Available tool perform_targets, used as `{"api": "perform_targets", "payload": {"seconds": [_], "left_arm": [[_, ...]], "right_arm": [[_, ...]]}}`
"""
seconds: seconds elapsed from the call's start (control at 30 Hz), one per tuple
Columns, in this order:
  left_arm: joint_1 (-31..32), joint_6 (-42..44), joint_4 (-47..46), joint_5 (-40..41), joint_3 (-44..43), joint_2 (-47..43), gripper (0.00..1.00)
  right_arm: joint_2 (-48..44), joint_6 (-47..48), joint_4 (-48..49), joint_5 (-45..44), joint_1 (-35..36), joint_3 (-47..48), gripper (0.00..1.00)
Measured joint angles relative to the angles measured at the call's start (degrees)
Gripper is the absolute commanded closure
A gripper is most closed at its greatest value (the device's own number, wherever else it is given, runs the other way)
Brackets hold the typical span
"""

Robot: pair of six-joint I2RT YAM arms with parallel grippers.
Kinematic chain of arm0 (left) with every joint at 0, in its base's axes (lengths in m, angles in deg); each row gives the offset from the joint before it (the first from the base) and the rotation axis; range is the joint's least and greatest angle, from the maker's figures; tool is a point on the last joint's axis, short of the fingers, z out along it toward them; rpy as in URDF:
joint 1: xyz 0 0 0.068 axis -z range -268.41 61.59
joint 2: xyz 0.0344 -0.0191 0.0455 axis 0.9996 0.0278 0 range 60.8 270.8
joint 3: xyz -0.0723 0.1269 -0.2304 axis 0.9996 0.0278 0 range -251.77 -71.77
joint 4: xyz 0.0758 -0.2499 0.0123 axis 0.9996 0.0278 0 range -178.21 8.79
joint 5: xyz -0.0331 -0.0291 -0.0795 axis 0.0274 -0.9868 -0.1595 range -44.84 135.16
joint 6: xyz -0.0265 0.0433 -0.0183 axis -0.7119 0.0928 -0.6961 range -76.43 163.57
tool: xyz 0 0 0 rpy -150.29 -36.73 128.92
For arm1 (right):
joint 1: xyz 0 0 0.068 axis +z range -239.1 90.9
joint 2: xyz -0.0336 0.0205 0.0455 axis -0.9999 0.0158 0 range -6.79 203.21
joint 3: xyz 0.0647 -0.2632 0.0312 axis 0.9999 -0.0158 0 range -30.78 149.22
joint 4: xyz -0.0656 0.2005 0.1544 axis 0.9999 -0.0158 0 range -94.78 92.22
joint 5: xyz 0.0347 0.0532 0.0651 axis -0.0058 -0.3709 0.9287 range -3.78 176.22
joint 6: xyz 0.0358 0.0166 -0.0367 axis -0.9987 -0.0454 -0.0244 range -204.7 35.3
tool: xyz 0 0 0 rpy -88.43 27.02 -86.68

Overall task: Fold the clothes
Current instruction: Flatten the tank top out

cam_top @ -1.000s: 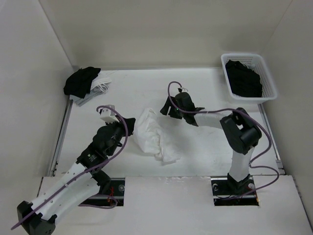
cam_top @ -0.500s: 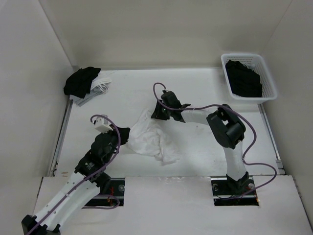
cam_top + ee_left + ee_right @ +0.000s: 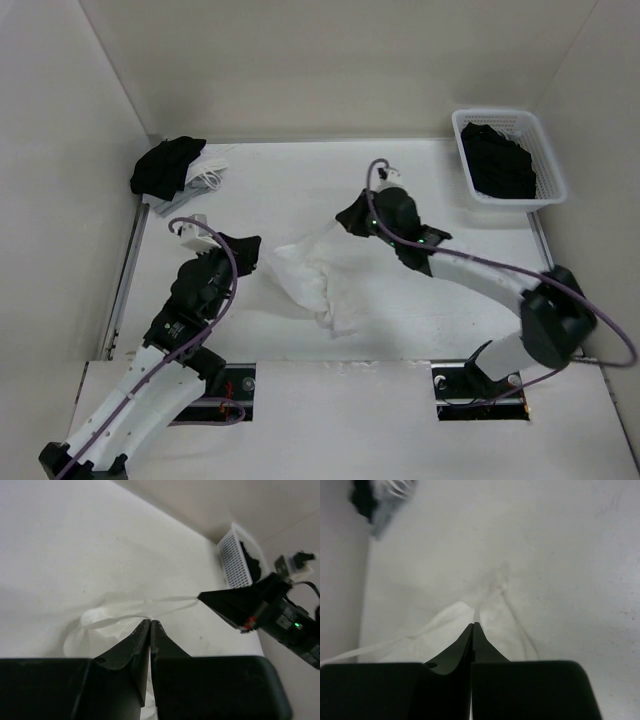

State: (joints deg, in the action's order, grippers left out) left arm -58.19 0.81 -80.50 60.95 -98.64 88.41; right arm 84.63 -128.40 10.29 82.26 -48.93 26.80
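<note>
Camisole (image 3: pixel 318 285) lies bunched midway between the left and right edges of the worktop (image 3: pixel 450 310), directly between the two arms. The left jaws are pressed together on its left end, and the right jaws pinch its right end. A strap (image 3: pixel 175 599) is drawn taut between them. This held line runs left to right, angled slightly toward the far right corner, and the bulk trails toward the near edge. We judge both arms equally near.

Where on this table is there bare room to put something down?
Free: the far strip between the black bundle and the basket; the near patch between the camisole and the right arm. Crowded: the centre, where the left fingers and right fingers both grip the camisole.
</note>
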Motion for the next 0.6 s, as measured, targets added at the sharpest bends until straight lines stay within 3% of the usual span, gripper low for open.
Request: {"api": "perform_targets", "payload": {"seconds": [0.17,0.33,0.47,0.6], "left_arm": [[0.3,0.8,-1.9,0.0,-7.5,-1.0,0.97],[2.0,2.1,-2.8,0.1,-13.6,-3.0,0.97],[3.0,4.3,-2.6,-0.1,-17.3,-4.2,0.97],[3.5,6.7,-3.0,-1.2,-22.8,-5.1,0.96]], "right_arm": [[-24.0,2.0,0.0,-2.5,0.7,-3.2,1.0],[-37.9,3.5,-2.5,-6.3,3.5,-3.2,1.0],[-44.7,5.2,-6.8,-11.0,11.0,-3.1,1.0],[-49.5,9.6,-12.0,-19.1,23.3,0.8,0.96]]}}
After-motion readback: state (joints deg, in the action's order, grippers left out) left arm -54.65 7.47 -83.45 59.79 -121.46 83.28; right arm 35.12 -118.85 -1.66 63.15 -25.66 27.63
